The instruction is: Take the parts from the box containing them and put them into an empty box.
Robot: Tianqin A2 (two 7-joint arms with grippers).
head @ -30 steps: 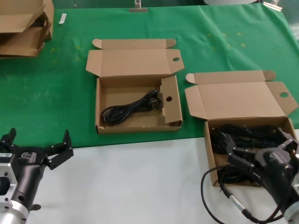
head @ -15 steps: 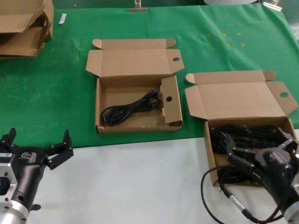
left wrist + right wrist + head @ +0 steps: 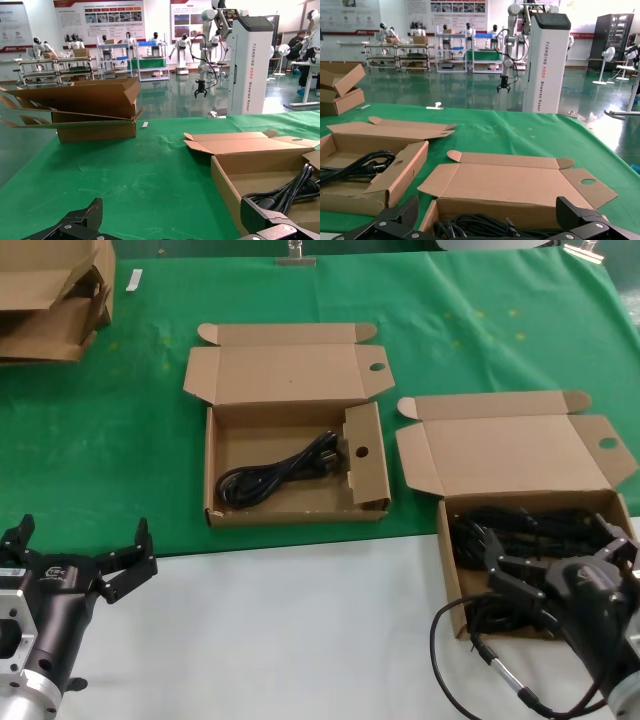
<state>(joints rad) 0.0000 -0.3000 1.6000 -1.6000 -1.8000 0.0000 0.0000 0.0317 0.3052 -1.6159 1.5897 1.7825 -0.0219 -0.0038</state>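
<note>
The wider brown box [image 3: 446,570] stands at the right with its lid [image 3: 510,455] laid back, and a tangle of black power cords [image 3: 520,525] fills it. My right gripper [image 3: 558,545] hangs open just over those cords, holding nothing; its wrist view shows the cords [image 3: 485,227] below the spread fingers [image 3: 489,210]. At the centre, the narrower box [image 3: 212,470] with the holed divider panel [image 3: 365,455] holds one looped cord [image 3: 275,475]. My left gripper [image 3: 85,530] is parked open over the white tabletop at the front left [image 3: 172,215].
Open cardboard boxes [image 3: 50,300] are stacked at the far left back. A green mat [image 3: 120,440] covers the back of the table and white tabletop [image 3: 300,630] the front. The right arm's black cable [image 3: 470,660] loops beside the wider box.
</note>
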